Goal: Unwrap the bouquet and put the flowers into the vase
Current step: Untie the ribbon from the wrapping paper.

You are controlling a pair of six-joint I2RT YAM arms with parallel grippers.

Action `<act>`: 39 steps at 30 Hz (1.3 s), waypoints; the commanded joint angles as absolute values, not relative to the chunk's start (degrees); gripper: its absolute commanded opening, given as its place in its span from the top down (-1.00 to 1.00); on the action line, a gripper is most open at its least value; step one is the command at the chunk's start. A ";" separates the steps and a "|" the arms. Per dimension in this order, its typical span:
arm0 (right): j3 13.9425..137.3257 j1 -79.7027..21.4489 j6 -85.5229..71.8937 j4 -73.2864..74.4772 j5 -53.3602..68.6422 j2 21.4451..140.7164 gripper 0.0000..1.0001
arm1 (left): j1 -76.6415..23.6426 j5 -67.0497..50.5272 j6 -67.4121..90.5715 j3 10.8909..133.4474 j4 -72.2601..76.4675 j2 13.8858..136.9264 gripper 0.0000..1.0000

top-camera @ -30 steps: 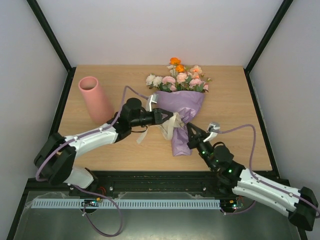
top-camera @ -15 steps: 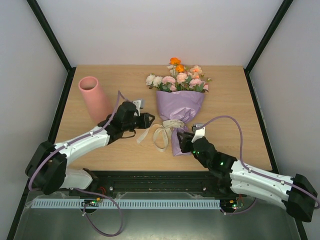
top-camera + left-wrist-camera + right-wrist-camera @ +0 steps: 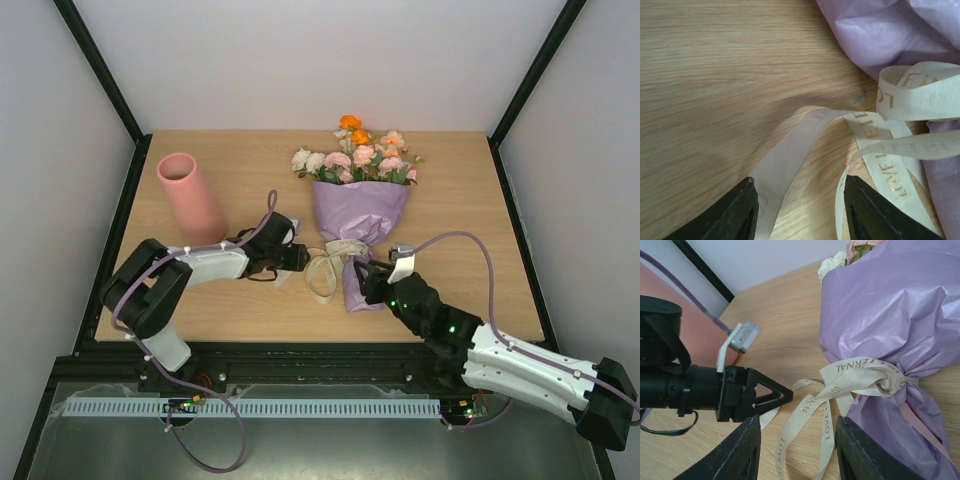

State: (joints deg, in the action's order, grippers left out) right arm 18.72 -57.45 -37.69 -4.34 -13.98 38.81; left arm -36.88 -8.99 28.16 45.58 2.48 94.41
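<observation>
The bouquet [image 3: 360,215] lies on the table, its lilac paper cone still tied with a cream ribbon [image 3: 325,270], and the flowers [image 3: 355,155] point to the far side. The pink vase [image 3: 190,198] stands at the far left. My left gripper [image 3: 300,258] sits low just left of the ribbon. In the left wrist view it [image 3: 802,200] is open, with a loose ribbon tail [image 3: 785,165] lying on the wood between its fingers. My right gripper [image 3: 362,275] is at the cone's narrow end and stands open [image 3: 797,445] over the ribbon loops [image 3: 855,372].
The right wrist view shows the left gripper's fingers [image 3: 755,395] close ahead, with the vase [image 3: 697,337] behind them. Black frame rails border the table [image 3: 460,200] on both sides. Purple cables arc over both arms.
Both grippers have opened. The left one let go of the ribbon at the knot and pulled back left, dropping low. The right one moved in towards the cone's narrow end.
</observation>
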 commanded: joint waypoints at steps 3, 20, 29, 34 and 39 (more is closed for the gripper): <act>17.34 -57.62 -36.66 -2.37 -16.04 36.48 0.16 | -36.66 -11.58 24.88 48.27 6.39 99.67 -0.44; 12.84 -57.64 -34.14 -6.19 -12.38 33.53 -0.01 | -39.94 -21.66 34.75 41.15 9.54 80.59 0.95; 10.93 -57.64 -32.87 -12.68 -4.01 30.75 -0.35 | -41.41 -28.89 41.25 38.52 15.73 71.87 0.95; 7.63 -57.57 -32.90 -23.71 0.66 33.12 -0.65 | -43.11 -30.58 44.57 38.58 20.04 69.98 0.95; 8.23 -57.62 -31.25 -28.78 -0.13 38.73 -0.75 | -44.83 -30.11 45.31 40.71 20.44 69.98 0.95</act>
State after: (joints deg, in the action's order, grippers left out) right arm 8.01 -57.45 -32.97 -20.53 -0.91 35.27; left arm -43.72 -28.88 43.46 39.05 17.61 70.85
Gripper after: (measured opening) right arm 0.867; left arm 0.029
